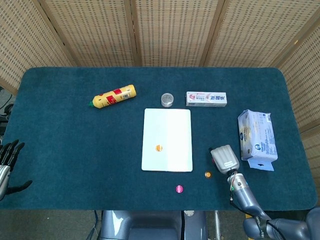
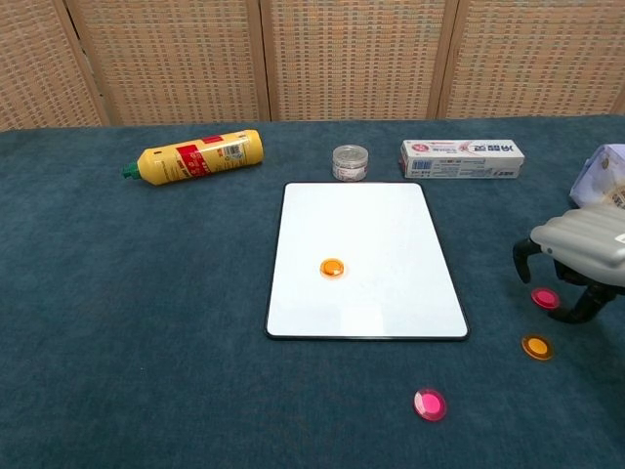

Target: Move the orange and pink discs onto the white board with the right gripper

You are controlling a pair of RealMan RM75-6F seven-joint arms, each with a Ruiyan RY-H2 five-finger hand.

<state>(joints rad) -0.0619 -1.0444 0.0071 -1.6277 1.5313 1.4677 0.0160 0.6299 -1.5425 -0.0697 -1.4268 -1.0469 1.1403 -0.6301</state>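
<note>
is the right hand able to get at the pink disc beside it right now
Probably yes. The right hand hovers open right over that pink disc, fingers arched either side, with nothing between them; the orange disc lies clear, nearer the table edge.

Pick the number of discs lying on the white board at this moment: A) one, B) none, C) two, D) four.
A: only one orange disc lies on the white board; the pink disc, the second orange disc and the pink disc by the right hand all sit on the blue cloth.

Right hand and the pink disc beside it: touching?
Possibly. Chest view shows the thumb tip right at the near edge of the pink disc, between the right hand's fingers.
</note>
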